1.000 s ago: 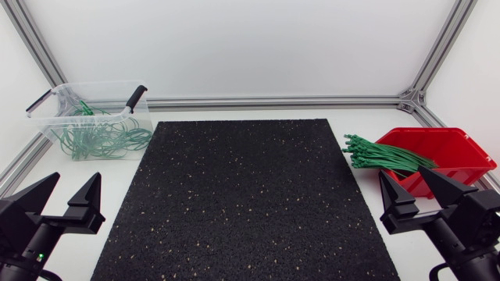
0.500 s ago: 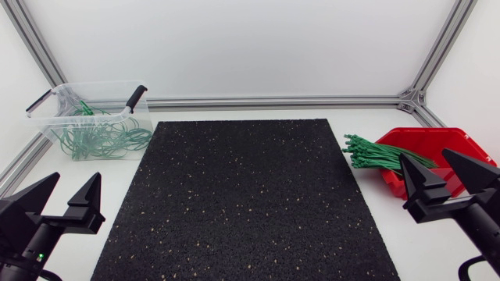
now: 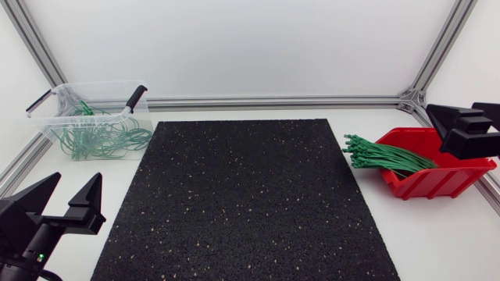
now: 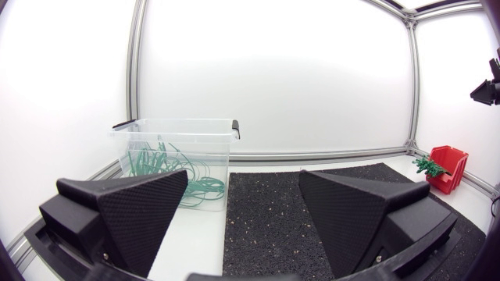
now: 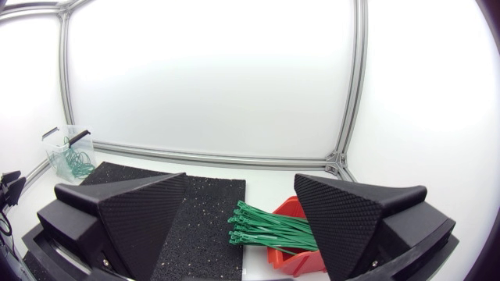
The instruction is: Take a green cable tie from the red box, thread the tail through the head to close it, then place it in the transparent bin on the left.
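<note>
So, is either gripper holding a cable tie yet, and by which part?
Nothing is held: the left gripper and the right gripper both have open, empty fingers.

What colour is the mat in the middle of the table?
Black with pale speckles; the mat shows best in the head view.

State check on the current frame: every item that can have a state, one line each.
left gripper: open, empty.
right gripper: open, empty, raised near the red box.
red box: upright, ties sticking out toward the mat.
green cable ties: straight, unthreaded, bundled.
transparent bin: upright, no lid on.
looped ties: closed, piled in the bin.
black mat: lying flat.
</note>
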### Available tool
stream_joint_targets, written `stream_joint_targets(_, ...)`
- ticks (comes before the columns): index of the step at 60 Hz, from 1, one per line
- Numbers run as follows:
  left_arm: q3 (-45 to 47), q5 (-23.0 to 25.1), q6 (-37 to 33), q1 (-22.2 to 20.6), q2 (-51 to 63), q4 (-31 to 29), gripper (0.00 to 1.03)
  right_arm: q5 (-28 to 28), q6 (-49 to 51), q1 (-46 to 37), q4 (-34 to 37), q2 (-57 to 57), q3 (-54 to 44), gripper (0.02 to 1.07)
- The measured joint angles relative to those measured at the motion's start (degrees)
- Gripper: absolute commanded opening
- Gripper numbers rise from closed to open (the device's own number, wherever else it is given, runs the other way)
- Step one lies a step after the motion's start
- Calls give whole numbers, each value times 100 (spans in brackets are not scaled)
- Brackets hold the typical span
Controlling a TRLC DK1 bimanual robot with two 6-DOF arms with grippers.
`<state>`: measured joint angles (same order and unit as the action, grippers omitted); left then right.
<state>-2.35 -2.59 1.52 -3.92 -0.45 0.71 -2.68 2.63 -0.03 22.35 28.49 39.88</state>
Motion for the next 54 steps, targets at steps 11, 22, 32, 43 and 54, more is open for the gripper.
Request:
stream_joint_targets(11, 0, 0, 0, 0, 0, 0, 99, -118, 767, -234, 732, 898, 839, 102)
stream_joint_targets(22, 0, 0, 0, 0, 0, -2, 99, -1207, 1797, -844, 1152, 1840, 1434, 102)
stream_joint_targets(32, 0, 0, 0, 0, 0, -2, 99, -1665, 2677, -1287, 1399, 2708, 1797, 101)
stream_joint_targets(43, 0, 35, 0, 0, 0, -20, 99, -1572, 3952, -1436, 2092, 3534, 2142, 100)
stream_joint_targets(54, 0, 63, 0, 0, 0, -22, 99, -1545, 4955, -1469, 2463, 3954, 2251, 94)
